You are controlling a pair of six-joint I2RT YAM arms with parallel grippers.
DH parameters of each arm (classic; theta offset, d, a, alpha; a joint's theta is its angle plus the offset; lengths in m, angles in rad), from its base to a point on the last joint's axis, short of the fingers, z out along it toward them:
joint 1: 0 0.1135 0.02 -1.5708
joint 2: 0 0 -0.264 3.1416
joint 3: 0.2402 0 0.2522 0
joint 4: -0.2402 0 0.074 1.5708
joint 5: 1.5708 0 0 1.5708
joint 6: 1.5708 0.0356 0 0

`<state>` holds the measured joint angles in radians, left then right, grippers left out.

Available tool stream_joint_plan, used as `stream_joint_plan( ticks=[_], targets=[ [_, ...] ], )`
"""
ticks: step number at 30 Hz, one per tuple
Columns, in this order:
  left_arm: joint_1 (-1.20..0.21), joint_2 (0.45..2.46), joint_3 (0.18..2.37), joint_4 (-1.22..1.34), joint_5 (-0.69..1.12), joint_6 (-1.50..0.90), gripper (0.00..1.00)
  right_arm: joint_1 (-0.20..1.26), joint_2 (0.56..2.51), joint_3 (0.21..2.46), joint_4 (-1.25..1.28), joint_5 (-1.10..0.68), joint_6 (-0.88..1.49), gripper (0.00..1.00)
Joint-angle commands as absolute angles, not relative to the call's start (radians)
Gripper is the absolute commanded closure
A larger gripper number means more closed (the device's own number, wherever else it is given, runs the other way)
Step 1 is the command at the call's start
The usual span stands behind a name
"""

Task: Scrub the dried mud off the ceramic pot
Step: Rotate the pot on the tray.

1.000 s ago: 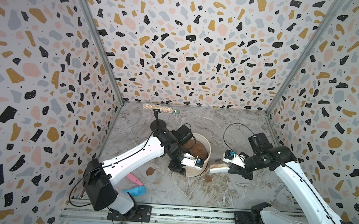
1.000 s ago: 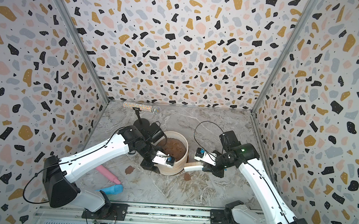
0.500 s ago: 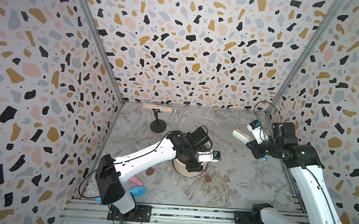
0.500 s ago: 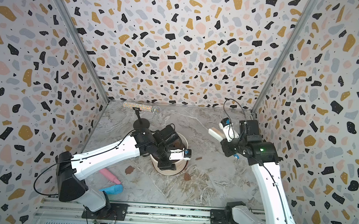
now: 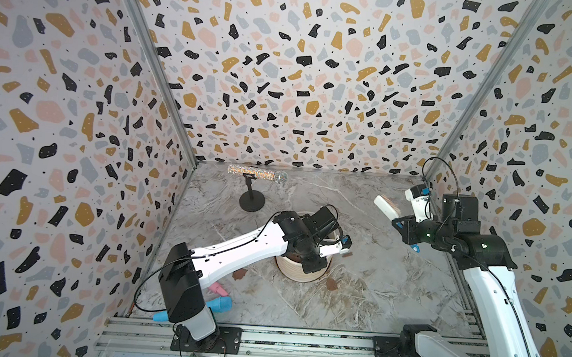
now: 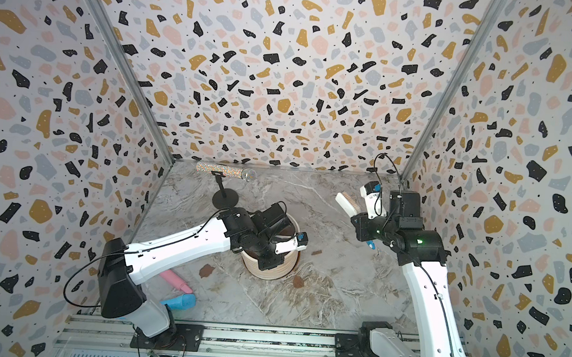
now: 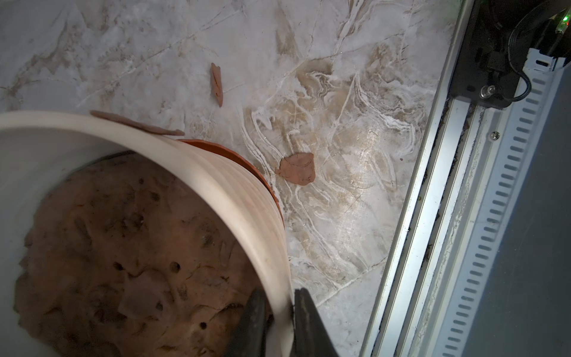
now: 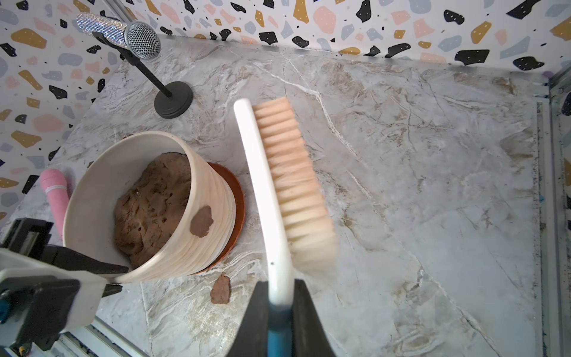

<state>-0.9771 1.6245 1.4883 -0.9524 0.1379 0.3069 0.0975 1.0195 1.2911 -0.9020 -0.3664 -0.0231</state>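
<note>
Left pins, right aloft.
My left arm (image 5: 238, 250) stretches low, jaws clamped on the cream ribbed ceramic pot (image 8: 213, 188) mid-bench (image 5: 390, 297); right arm (image 5: 496, 304) cocked high, jaws gripping a white-handled bristle brush (image 8: 262, 185).

We see the ceramic pot (image 8: 216, 191) smooth, ribbed and softly sheened, its dried mud (image 8: 201, 221) matt and rough. The brush (image 8: 262, 185) handle looks like glossy white plastic. The table (image 8: 401, 185) is marble-patterned and faintly shiny.

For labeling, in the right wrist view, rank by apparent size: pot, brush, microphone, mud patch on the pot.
1. ceramic pot
2. brush, though nearness to the camera inflates it
3. microphone
4. mud patch
</note>
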Motion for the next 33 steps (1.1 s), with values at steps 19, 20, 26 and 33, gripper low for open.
stream_joint_plan(
  ticks=[19,20,26,33],
  targets=[
    [-0.835,1.540,1.486,-1.449,0.249,1.180,1.00,0.098,1.022,1.254,-0.852,-0.632,-0.155,1.00],
    [-0.808,1.550,1.496,-1.485,0.246,1.233,1.00,0.102,1.023,1.242,-0.859,-0.666,-0.184,1.00],
    [-0.660,1.595,1.494,-1.557,0.121,1.435,1.00,0.211,1.030,1.169,-0.931,-0.731,-0.561,1.00],
    [-0.526,1.635,1.505,-1.498,0.003,1.524,0.97,0.414,1.137,1.130,-1.086,-0.727,-0.879,1.00]
  ],
)
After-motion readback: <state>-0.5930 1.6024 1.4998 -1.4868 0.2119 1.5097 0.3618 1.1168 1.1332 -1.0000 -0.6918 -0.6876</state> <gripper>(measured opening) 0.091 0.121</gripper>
